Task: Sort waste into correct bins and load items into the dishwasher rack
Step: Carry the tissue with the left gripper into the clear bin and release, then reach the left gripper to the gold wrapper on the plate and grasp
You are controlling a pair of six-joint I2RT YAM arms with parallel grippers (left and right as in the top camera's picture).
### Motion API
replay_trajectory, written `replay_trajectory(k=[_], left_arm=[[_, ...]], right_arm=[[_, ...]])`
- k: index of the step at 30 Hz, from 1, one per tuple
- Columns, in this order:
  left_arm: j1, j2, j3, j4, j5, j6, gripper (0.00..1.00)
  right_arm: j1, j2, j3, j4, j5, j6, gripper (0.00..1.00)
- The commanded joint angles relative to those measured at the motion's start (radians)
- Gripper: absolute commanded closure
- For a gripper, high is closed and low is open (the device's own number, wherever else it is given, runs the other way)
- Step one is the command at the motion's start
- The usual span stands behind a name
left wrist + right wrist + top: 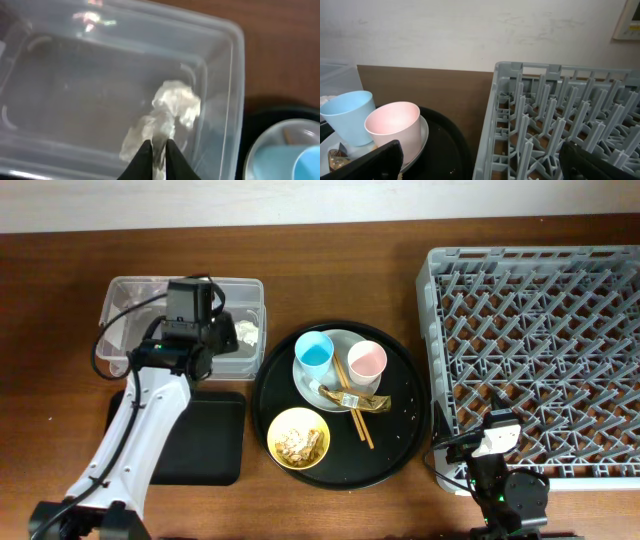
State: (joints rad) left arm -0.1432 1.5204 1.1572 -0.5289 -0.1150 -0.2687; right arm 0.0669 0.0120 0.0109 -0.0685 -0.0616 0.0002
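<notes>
On the brown wooden table (330,270), your left gripper (159,157) hangs over the clear plastic tub (232,60), jaws nearly closed, a white tissue wad (172,102) just beyond its tips (your right gripper (480,155) gapes wide).

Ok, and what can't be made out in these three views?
Overhead: left gripper, hidden under its own wrist above the clear tub.
Left wrist: blurred; whether the nearly closed fingers touch the tissue wad is unclear.
Overhead: black tray, partly covered by the left arm.
Overhead: scraps in the yellow bowl, too small to identify.
Right wrist: gold foil wrapper, partly hidden behind the gripper's left finger.
</notes>
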Motion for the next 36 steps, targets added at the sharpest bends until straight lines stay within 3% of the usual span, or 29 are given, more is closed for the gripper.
replay_trajectory(k=[1, 2, 4, 7, 8, 10, 11, 12, 13, 14, 17, 21, 30, 34, 35, 36], left_arm=[[0.002, -0.004, 0.005, -0.010, 0.022, 0.049, 0.69], [0.002, -0.004, 0.005, -0.010, 0.021, 0.055, 0.26], [0.002, -0.004, 0.005, -0.007, 0.021, 0.055, 0.01], [0.002, -0.004, 0.005, 0.002, 0.021, 0.055, 0.04], [0.002, -0.004, 0.005, 0.005, 0.021, 0.055, 0.45], [0.002, -0.004, 0.005, 0.011, 0.021, 0.055, 0.89], [0.002, -0.004, 0.005, 0.012, 0.021, 0.055, 0.99], [0.002, -0.004, 0.005, 0.012, 0.022, 0.055, 0.96], [0.002, -0.004, 0.005, 0.012, 0.031, 0.055, 0.68], [0.001, -0.006, 0.005, 0.011, 0.077, 0.058, 0.64], [-0.013, -0.023, 0.005, 0.009, 0.313, 0.091, 0.64], [-0.113, -0.058, 0.005, -0.058, 0.445, 0.027, 0.59], [-0.418, -0.055, 0.005, -0.138, 0.398, -0.080, 0.52], [-0.547, -0.049, 0.004, -0.135, 0.229, -0.286, 0.51], [-0.573, -0.047, 0.004, -0.135, 0.169, -0.358, 0.41], [-0.606, -0.047, 0.004, -0.135, 0.098, -0.459, 0.38]], right_arm=[[0.004, -0.006, -0.005, -0.004, -0.009, 0.004, 0.01], [0.004, -0.006, -0.005, -0.004, -0.009, 0.004, 0.02], [0.004, -0.006, -0.005, -0.004, -0.009, 0.004, 0.02], [0.004, -0.006, -0.005, -0.004, -0.009, 0.004, 0.02], [0.004, -0.006, -0.005, -0.004, -0.009, 0.004, 0.02], [0.004, -0.006, -0.005, -0.004, -0.009, 0.004, 0.02], [0.004, -0.006, -0.005, -0.004, -0.009, 0.004, 0.02], [0.004, -0.006, -0.005, -0.004, -0.009, 0.004, 0.02], [0.004, -0.006, -0.005, -0.004, -0.009, 0.004, 0.01], [0.004, -0.006, -0.005, -0.004, -0.009, 0.004, 0.02], [0.004, -0.006, -0.005, -0.004, -0.009, 0.004, 0.02], [0.004, -0.006, -0.005, -0.004, -0.009, 0.004, 0.02], [0.004, -0.006, -0.005, -0.004, -0.009, 0.004, 0.02], [0.004, -0.006, -0.005, -0.004, -0.009, 0.004, 0.02], [0.004, -0.006, -0.005, -0.004, -0.009, 0.004, 0.02], [0.004, -0.006, -0.005, -0.004, -0.009, 0.004, 0.02]])
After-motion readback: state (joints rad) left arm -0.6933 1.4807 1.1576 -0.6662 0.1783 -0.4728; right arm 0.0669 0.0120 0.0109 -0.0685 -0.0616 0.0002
